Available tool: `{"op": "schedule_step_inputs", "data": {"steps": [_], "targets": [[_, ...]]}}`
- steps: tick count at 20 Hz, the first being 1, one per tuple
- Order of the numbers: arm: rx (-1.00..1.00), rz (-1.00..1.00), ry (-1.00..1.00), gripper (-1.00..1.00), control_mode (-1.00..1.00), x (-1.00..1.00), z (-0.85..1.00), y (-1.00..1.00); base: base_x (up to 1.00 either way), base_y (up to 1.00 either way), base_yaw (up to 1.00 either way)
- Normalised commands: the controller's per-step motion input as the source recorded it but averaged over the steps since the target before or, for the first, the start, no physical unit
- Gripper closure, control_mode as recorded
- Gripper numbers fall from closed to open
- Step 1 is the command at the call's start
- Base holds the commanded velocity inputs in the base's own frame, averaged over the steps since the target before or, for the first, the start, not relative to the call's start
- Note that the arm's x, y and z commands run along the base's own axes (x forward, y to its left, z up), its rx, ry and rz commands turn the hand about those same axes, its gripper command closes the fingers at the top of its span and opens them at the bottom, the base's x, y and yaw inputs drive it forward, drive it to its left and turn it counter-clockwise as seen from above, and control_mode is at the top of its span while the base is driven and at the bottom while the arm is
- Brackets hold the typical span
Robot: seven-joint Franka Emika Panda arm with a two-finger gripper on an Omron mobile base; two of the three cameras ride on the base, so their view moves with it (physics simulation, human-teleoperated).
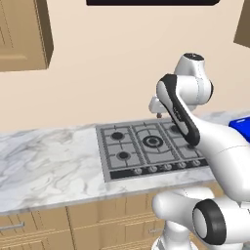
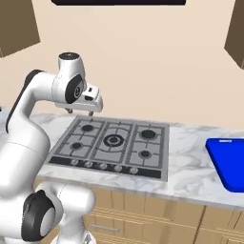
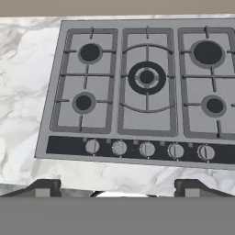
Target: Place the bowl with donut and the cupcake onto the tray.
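Pincer (image 2: 80,113) of mine spread wide and empty, I hover above the grey stovetop (image 2: 112,146); the blue tray (image 2: 230,163) sits well right on the marble counter (image 2: 190,167).

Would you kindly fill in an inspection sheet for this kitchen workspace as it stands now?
Surface: white marble counter with a grey stovetop set into it.
Job's things: blue tray lies on the counter to the right of the stovetop, nothing on the part in view; bowl, donut and cupcake nothing seen.
Clutter: nothing seen.
End effector: open, holding nothing, raised above the stovetop's left side.
Cables: nothing seen.
Surroundings: beige wall, wooden upper cabinets, wooden drawers below the counter.
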Motion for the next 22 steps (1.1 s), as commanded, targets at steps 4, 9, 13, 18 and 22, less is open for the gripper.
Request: {"op": "schedule_step_inputs", "data": {"steps": [4,9,13,18,22], "targets": [[0.0,0.0,0.0,-1.0,1.0,0.0,0.0,0.0,-0.37,0.0,0.0],[0.0,0.0,0.0,-1.0,1.0,0.0,0.0,0.0,-0.28,-0.14,0.0],[0.0,0.0,0.0,-1.0,1.0,0.0,0.0,0.0,-0.17,-0.52,0.02],[0.0,0.0,0.0,-1.0,1.0,0.0,0.0,0.0,-0.1,-0.6,0.03],[0.0,0.0,0.0,-1.0,1.0,0.0,0.0,0.0,-0.08,-0.61,0.04]]}}
